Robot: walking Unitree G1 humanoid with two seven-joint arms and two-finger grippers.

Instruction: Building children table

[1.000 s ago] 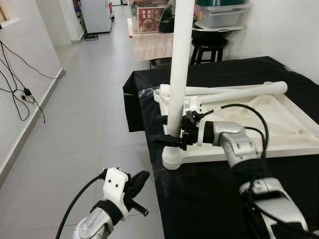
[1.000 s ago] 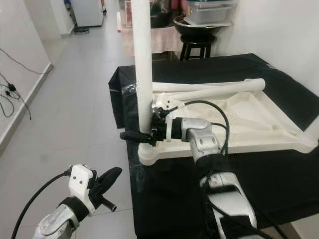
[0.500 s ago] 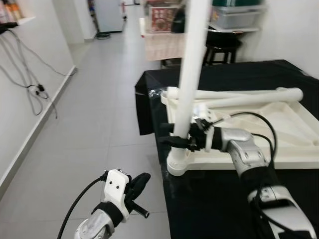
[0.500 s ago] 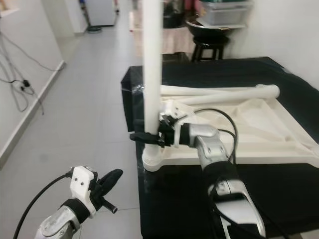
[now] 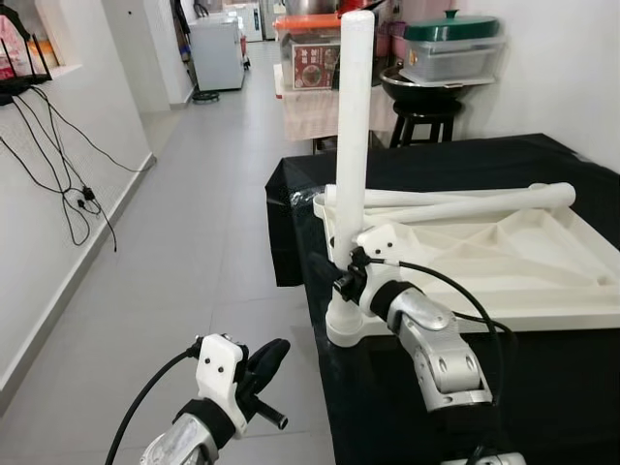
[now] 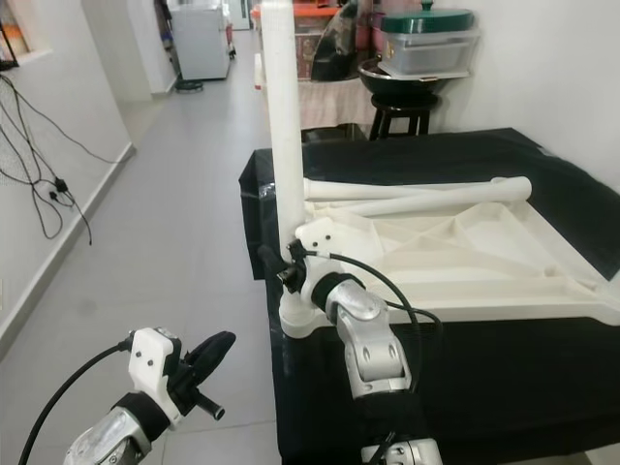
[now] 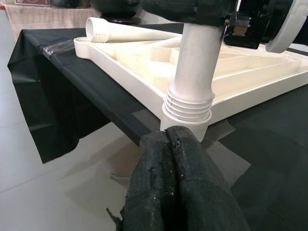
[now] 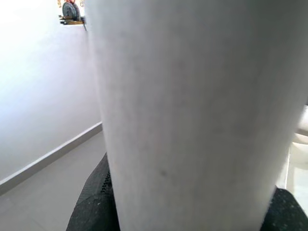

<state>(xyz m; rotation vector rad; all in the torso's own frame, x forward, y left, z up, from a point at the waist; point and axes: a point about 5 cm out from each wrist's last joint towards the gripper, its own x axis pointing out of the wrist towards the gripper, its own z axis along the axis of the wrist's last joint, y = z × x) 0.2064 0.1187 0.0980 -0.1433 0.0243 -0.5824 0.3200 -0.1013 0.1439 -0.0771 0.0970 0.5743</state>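
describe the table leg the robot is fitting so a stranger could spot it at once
On the black-draped table lies an upturned white tabletop. At its near corner by the floor side stands the white leg, upright in a corner socket, with the right gripper around its base. The other white legs lie flat across the tabletop.

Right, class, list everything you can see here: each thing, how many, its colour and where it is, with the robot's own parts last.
Upright table leg: one, white, standing in the near corner socket of the tabletop.
Upturned tabletop: one, white, lying on the black cloth.
Loose table legs: two, white, lying across the tabletop's far side.
Black cloth: one, covering the work surface.
Stool: one, black, behind the work surface.
Lidded container: one, clear with green lid, above the stool.
Cables: black, hanging on the left wall.
Right gripper: fingers around the upright leg, low down.
Left gripper: fingers together, held over the floor.
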